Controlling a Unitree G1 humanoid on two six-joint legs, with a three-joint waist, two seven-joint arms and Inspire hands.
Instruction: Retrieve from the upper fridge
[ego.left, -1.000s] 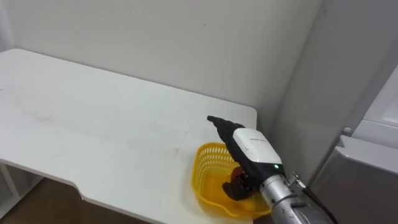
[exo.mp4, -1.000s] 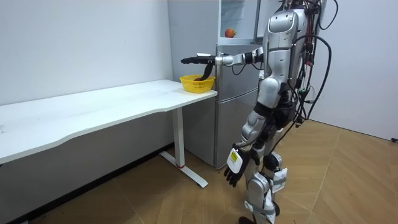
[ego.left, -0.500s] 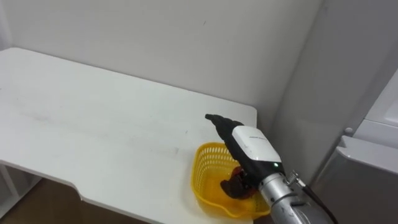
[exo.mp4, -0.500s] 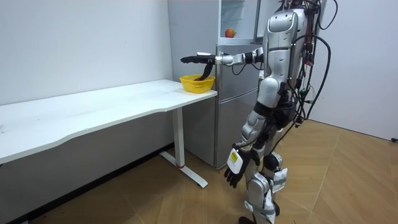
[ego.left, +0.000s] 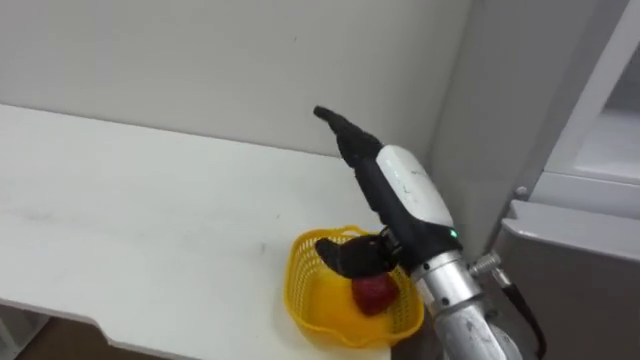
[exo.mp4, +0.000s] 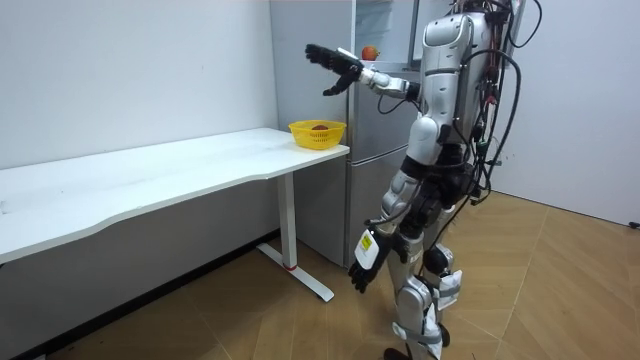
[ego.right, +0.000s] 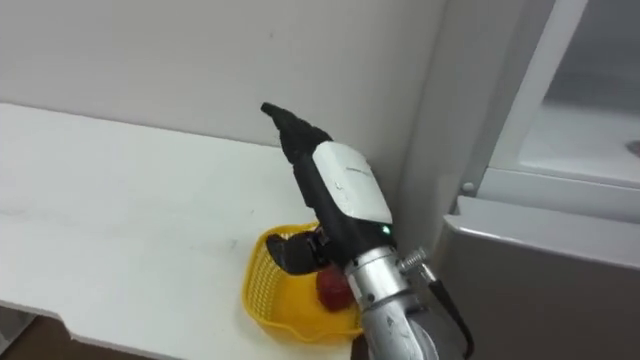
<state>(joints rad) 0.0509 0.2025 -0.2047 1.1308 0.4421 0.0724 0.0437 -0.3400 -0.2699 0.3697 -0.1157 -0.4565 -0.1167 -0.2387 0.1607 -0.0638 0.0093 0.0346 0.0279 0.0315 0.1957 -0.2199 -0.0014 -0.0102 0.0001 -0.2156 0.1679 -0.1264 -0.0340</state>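
Right hand (ego.left: 405, 192) hovering open, empty, over yellow basket (ego.left: 303, 300) holding red fruit (ego.left: 373, 293) | left hand (exo.mp4: 360, 272) hanging loose | risk: wrist snagging basket rim.

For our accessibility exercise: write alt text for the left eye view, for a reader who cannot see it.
The robot's right hand, fingers straight, hovers above a yellow basket holding a red fruit at a white table's corner.

One basket (ego.left: 303, 296), one table (ego.left: 120, 220), one fridge (exo.mp4: 372, 160) (two red fruits (ego.left: 373, 293)).
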